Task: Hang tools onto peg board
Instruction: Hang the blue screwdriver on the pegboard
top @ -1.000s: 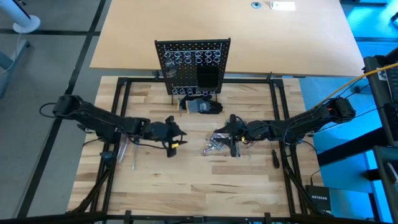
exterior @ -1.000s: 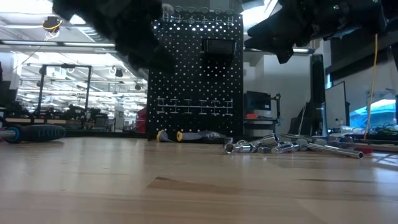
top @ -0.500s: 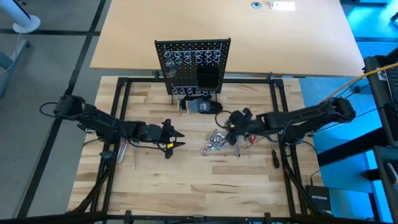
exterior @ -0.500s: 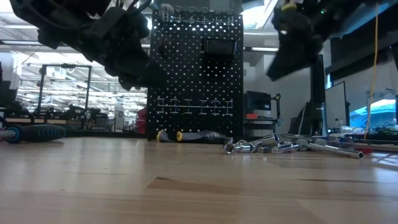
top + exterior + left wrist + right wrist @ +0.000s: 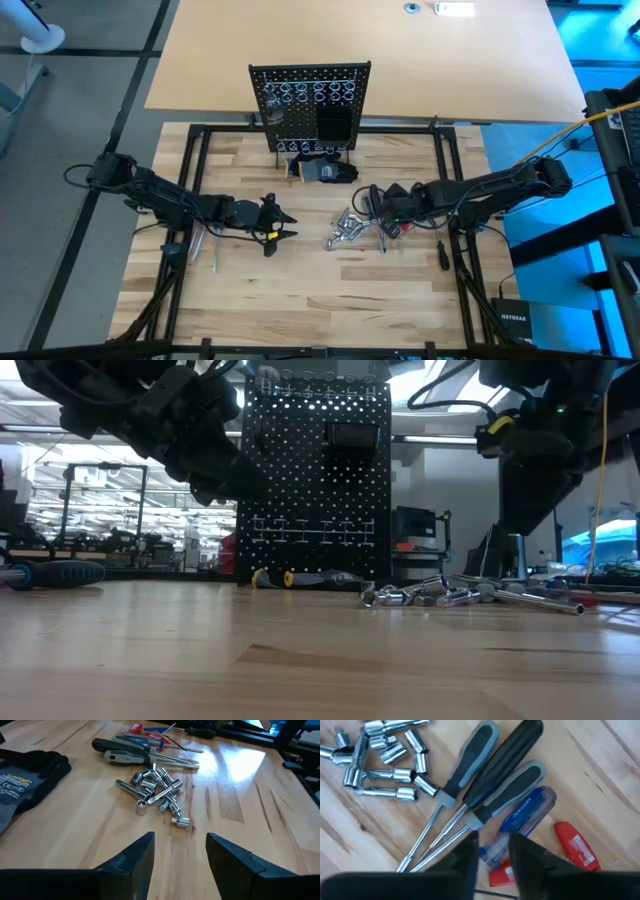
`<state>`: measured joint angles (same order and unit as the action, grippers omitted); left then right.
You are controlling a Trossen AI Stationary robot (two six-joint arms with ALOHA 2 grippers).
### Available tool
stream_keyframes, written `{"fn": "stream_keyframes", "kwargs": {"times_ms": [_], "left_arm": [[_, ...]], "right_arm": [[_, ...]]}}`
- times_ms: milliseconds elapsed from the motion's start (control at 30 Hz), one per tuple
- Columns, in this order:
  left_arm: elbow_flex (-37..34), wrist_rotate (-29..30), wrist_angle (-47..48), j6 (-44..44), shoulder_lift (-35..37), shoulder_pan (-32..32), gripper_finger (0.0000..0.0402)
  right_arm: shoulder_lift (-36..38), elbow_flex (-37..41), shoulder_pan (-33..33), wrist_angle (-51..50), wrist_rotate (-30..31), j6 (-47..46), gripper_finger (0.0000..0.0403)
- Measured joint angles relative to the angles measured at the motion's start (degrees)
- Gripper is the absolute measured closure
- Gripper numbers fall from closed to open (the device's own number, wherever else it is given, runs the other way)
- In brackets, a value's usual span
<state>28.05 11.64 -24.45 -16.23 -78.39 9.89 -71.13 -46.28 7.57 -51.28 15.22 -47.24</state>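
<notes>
Peg board stands upright at the far edge of the wood surface. Nr its foot: dark glove bundle. Silver sockets lie in a heap in front of the board, screwdrivers just beside them. Right end effector hangs over the screwdrivers w/ fingers parted, grasping nothing. Left end effector is off to the sockets' other side, released, empty.

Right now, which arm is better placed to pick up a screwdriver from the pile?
Right. The right gripper hangs directly over the screwdrivers, fingers open astride the blue-handled one. The left gripper waits farther off, across the silver metal pieces from the pile.
</notes>
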Motion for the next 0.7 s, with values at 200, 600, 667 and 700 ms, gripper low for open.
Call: {"fn": "stream_keyframes", "kwargs": {"times_ms": [200,600,667,700], "left_arm": [[0.0,0.0,0.5,-0.5,0.0,0.0,0.0234],[0.0,0.0,1.6,-0.5,0.0,0.2,0.0234],[0.0,0.0,1.6,-0.4,0.0,0.2,0.0234],[0.0,0.0,1.6,-0.4,0.0,0.2,0.0234]], "right_arm": [[0.0,0.0,-0.1,-1.5,-0.4,-4.5,0.0385],[0.0,6.2,-0.1,-1.4,0.0,-10.6,0.0168],[0.0,8.3,-0.1,2.2,0.1,-10.6,0.0153],[0.0,9.2,-0.3,4.2,0.0,-10.6,0.0149]]}}
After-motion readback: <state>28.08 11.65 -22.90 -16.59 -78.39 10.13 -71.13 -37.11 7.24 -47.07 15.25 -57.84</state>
